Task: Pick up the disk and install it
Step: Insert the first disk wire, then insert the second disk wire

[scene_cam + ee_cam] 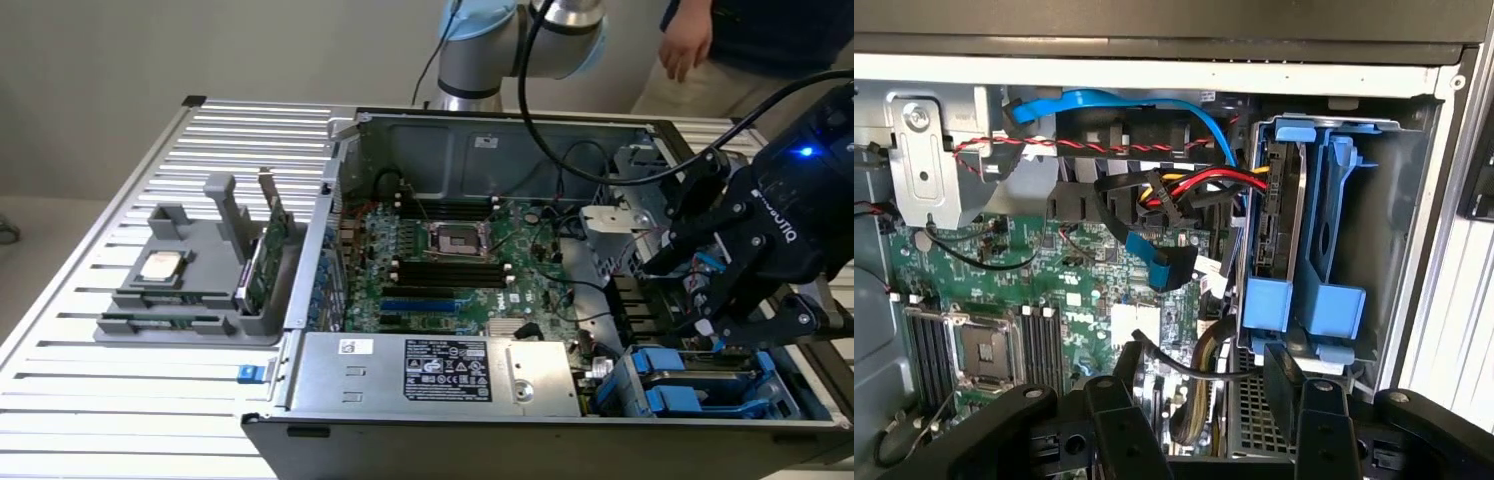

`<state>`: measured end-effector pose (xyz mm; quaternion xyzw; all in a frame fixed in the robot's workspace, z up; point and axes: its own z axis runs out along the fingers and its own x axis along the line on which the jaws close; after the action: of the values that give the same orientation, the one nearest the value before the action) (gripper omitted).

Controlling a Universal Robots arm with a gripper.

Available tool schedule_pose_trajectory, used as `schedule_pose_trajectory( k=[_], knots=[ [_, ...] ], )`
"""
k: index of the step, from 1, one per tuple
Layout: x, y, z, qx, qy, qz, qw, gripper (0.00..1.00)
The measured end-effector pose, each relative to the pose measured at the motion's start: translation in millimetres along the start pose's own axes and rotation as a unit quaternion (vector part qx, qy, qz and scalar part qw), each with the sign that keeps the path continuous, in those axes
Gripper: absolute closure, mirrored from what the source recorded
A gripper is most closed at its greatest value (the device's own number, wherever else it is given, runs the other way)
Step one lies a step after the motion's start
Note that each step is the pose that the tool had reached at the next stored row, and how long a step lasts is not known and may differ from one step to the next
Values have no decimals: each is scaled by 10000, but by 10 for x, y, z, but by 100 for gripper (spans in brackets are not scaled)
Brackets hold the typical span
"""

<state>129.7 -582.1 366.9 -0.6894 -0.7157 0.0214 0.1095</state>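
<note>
The disk [1272, 215] stands edge-on in the drive cage at the case's corner, a thin silver slab framed by its blue carrier [1294, 300]. In the exterior view the blue carrier [697, 378] sits low in the case at the exterior view's right, near the front wall. My gripper [1209, 410] hangs just above that cage with its black fingers [1122, 400] spread apart, and nothing but the case's cables shows between them. The exterior view has the gripper [714, 318] above and slightly behind the blue carrier, not touching it.
The open computer case [334, 200] holds the green motherboard [454, 260], a silver power supply [441, 370] and loose red, black and blue cables [1154, 190]. A grey holder [187, 290] with a CPU chip and a green card stands at the exterior view's left. A person's hand [683, 45] is at the back.
</note>
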Motion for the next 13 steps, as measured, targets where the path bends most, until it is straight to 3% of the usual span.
schedule_pose_trajectory(
  k=[13],
  knots=[
    [4, 0, 0, -1, 0, 2, 10000, 40]
  ],
)
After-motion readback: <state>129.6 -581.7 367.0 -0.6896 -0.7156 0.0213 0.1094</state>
